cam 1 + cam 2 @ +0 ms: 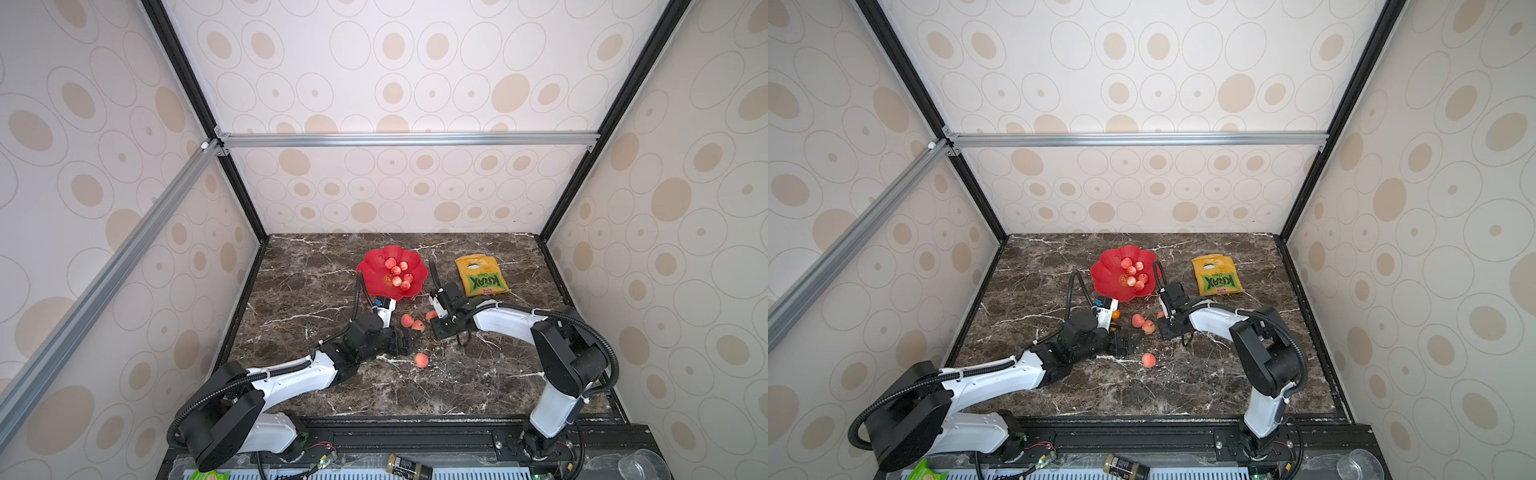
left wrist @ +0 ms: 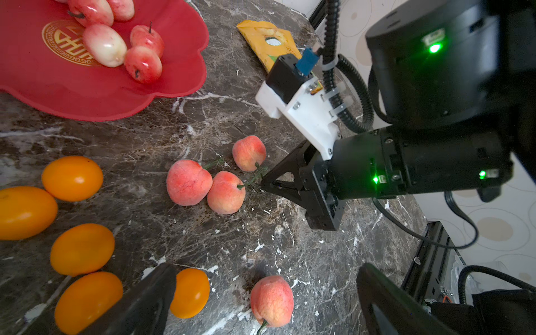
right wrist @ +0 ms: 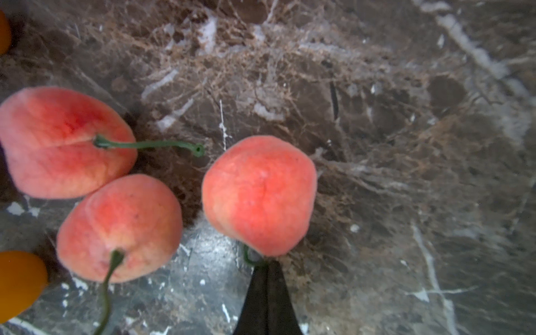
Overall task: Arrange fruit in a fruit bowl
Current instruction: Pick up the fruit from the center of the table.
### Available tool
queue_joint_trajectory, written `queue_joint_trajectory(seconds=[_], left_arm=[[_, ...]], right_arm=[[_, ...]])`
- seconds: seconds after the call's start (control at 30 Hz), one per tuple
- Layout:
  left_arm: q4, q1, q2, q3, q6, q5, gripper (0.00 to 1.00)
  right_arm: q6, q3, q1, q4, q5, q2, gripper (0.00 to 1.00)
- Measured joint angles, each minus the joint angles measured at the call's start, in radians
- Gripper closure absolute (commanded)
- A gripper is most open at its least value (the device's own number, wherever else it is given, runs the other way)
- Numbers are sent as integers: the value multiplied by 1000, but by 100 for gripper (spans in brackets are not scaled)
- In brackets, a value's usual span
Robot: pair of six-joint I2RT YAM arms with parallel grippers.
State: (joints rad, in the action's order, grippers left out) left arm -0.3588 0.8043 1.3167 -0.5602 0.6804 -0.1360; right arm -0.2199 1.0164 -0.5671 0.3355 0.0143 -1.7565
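The red flower-shaped fruit bowl sits at the back middle and holds several pink-red fruits. Three pink fruits lie on the marble in front of it. My right gripper is shut on the green stem of the rightmost one. My left gripper is open. A fourth pink fruit lies untouched on the table between its fingers. Several orange fruits lie beside the left arm.
A yellow-green snack bag lies flat to the right of the bowl. Patterned walls close the table in on three sides. Off the front edge lie a jar on its side and a clear cup.
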Motion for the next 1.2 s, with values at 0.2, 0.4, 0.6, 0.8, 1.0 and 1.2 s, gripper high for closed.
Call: queue_joint_trajectory(seconds=[0.2, 0.4, 0.6, 0.8, 1.0, 1.2], left_arm=[[-7, 0, 0, 0, 2, 29, 2], [-20, -1, 0, -3, 4, 50, 2], [-29, -13, 31, -50, 3, 50, 2], [-34, -55, 64, -95, 3, 31, 2], [-29, -111, 88, -154, 0, -1, 2], [-27, -184, 88, -173, -8, -24, 2]], right_arm=[[0, 0, 0, 19, -3, 64, 100], [0, 0, 0, 40, -11, 108, 100], [-3, 7, 0, 63, -6, 133, 100], [-1, 57, 0, 97, 12, 151, 100], [10, 132, 0, 126, 25, 150, 100], [21, 224, 0, 138, 65, 120, 100]])
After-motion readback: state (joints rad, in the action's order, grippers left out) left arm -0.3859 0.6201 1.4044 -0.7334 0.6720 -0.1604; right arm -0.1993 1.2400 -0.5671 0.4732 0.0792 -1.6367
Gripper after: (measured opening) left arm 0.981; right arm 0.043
